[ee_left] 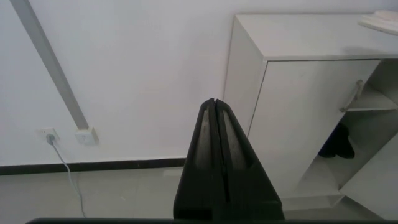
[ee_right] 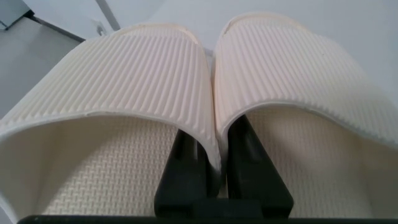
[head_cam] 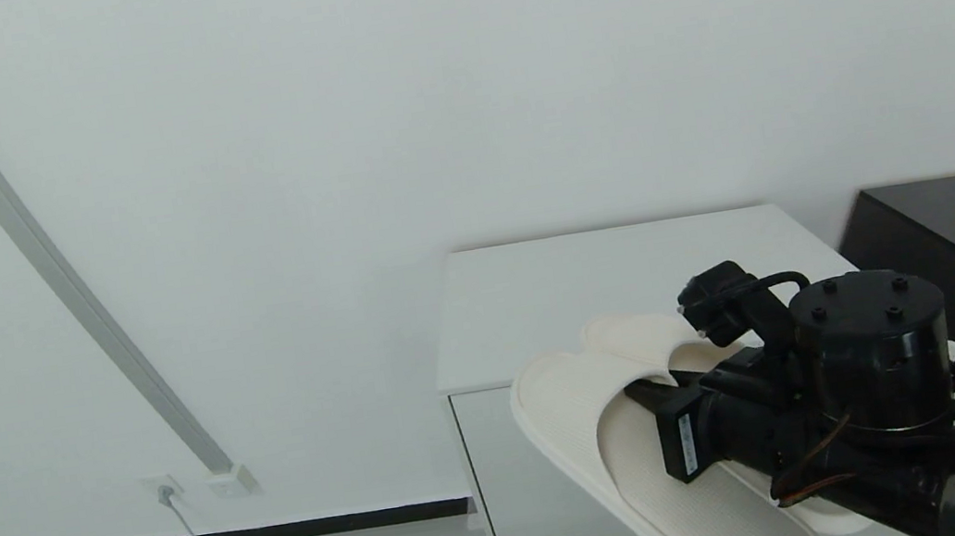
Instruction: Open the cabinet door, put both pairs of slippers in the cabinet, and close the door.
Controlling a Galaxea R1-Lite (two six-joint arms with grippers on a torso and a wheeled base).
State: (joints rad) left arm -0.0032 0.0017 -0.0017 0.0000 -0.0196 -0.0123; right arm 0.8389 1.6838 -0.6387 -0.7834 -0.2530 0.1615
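The right pincer point(ee_right: 214, 163) is clamped on the touching inner edges of the cream pair of slippers point(ee_right: 143, 81). Their toes point straight ahead of it, and they hang over the front edge of the cabinet point(ee_left: 245, 74). The open compartment (shelves showing) seems to lie lower down. The left pincer point(ee_left: 215, 146), pressed together, hangs well apart.

The cream slippers point(ee_right: 143, 87) are looking like soft ribbed cloth, and the white cabinet point(head_cam: 611, 287) is looking smooth and matt.
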